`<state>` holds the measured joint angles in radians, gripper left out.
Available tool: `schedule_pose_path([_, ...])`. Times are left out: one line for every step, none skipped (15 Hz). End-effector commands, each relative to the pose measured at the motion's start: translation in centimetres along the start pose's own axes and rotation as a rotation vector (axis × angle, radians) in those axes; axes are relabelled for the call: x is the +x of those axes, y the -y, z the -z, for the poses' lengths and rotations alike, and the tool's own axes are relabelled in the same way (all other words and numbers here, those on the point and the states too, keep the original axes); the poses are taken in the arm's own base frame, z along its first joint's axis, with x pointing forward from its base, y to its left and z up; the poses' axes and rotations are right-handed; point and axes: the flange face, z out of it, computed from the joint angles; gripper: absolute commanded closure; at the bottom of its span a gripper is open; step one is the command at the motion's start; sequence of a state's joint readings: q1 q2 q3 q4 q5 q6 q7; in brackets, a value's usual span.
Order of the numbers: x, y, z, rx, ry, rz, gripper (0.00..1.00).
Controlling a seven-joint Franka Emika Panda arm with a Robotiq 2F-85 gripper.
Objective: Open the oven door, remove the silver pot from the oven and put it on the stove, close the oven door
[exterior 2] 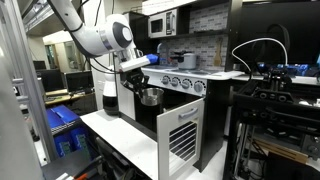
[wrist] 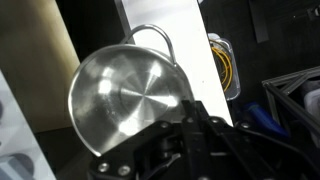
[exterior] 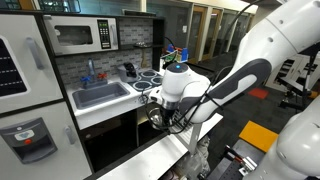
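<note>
The silver pot (wrist: 125, 95) fills the wrist view, tilted with its shiny inside facing the camera, and my gripper (wrist: 183, 120) is shut on its rim. In both exterior views the pot (exterior 2: 150, 96) (exterior: 158, 116) hangs in the air in front of the dark oven opening, below the knob row, under the gripper (exterior 2: 143, 86) (exterior: 163, 106). The oven door (exterior 2: 180, 135), white with grey slats, stands swung wide open. The stove (exterior: 150, 75) (exterior 2: 190, 66) lies above the pot, on top of the white toy kitchen.
A grey sink basin (exterior: 100, 95) sits beside the stove and a silver microwave (exterior: 82, 36) hangs above it. A white table edge (exterior 2: 120, 140) runs below the pot. Blue bins (exterior 2: 62, 125) and a dark rack (exterior 2: 275, 110) flank the kitchen.
</note>
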<state>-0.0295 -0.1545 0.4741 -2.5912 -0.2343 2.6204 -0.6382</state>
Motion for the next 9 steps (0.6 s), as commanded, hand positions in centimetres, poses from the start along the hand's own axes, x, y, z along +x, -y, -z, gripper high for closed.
schedule_pose_path([-0.9,-2.6,5.0,-0.021,0.028,-0.052,0.99])
schedule_pose_path([-1.3,-3.5,6.0,-0.027,0.036,-0.072,0.99])
schedule_pose_path([-1.5,-4.3,6.9,-0.033,0.045,-0.088,0.99])
schedule_pose_path([-1.8,-5.2,7.6,-0.035,0.055,-0.109,0.99])
schedule_pose_path([-2.1,-5.9,8.3,-0.033,0.061,-0.126,0.99])
schedule_pose_path([-2.2,-6.5,8.8,-0.03,0.066,-0.141,0.99])
schedule_pose_path([-2.4,-7.2,9.3,-0.03,0.069,-0.155,0.99])
schedule_pose_path([-2.5,-7.9,9.7,-0.027,0.072,-0.17,0.99])
schedule_pose_path([-2.6,-8.5,10.1,-0.03,0.073,-0.186,0.99])
